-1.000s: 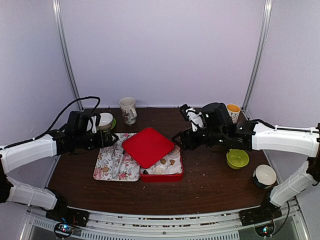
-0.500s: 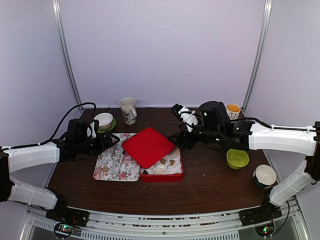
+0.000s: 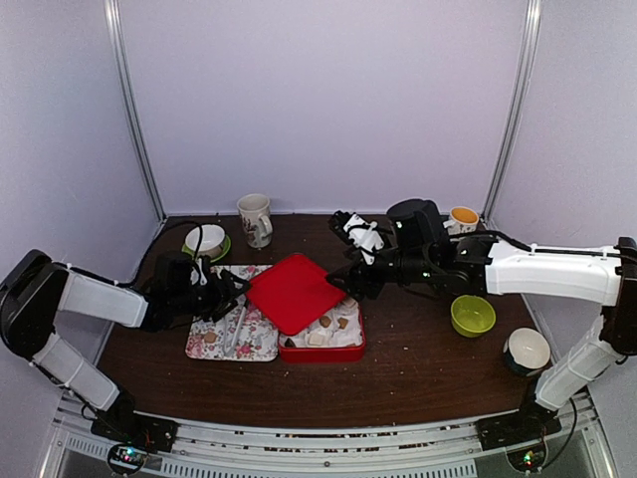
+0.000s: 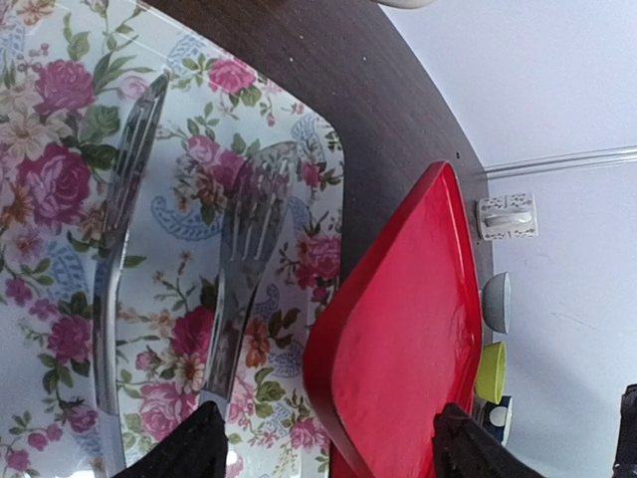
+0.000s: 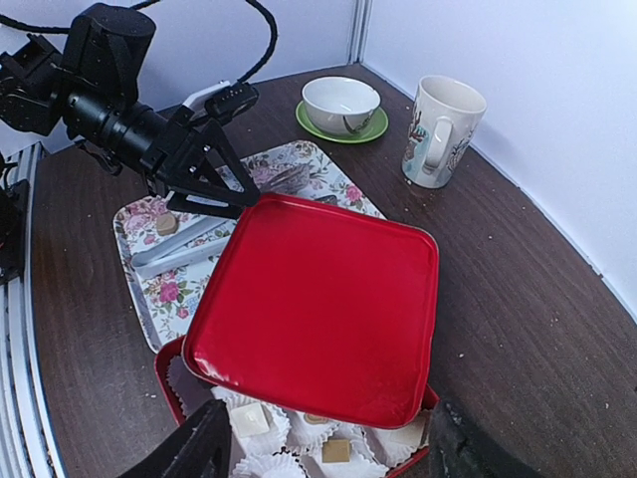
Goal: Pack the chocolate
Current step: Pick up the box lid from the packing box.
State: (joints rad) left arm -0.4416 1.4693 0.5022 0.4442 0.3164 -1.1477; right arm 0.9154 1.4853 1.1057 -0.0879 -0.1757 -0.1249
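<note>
- My left pincer (image 4: 328, 445) is released, its fingers spread either side of the red lid (image 5: 318, 309) at one corner, above the flowered tray (image 4: 60, 199).
- My right pincer (image 5: 331, 443) is released too, near the lid's opposite side.
- The chocolate (image 5: 338, 450) lies in paper cups (image 5: 261, 466) inside the red box (image 3: 323, 353), just below my right pincer and half covered by the tilted lid.

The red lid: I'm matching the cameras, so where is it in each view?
Top external: red lid mid-frame.
Left wrist: red lid lower right, seen nearly edge-on.
Right wrist: red lid centre, filling much of the frame.
Shared landmark: floral tray beside the lid, in all three views.
</note>
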